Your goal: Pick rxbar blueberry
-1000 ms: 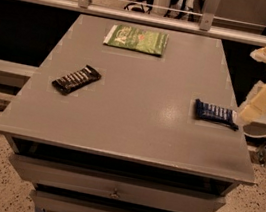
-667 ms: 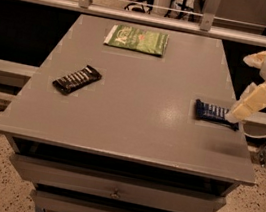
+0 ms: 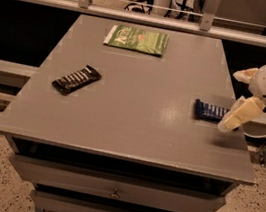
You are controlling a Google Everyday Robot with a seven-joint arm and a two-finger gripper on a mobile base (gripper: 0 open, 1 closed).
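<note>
Right now we see the blue bar [image 3: 211, 111] lying flat near the table's [image 3: 134, 128] right edge, about halfway between its front and back. Its long axis runs roughly left to right across the table, so one crimped end points at that right edge.

The gripper [image 3: 231, 101] hangs over the same right edge, reaching in from beyond the table. Its two pale fingers look spread apart with nothing between them; the lower finger [image 3: 236, 114] covers the bar's right end from our angle (it floats above the wrapper).

So the bar lies just toward the table's middle from the fingers, nearly end-on to them. We judge that the coming move needs a short shift inward over the table and down, with hardly any wrist turn, so that the fingers straddle the bar's narrow width and not its length.

The black bar [image 3: 76, 79] on the table's left half and the green packet [image 3: 136, 39] at the table's back are well apart from this.
</note>
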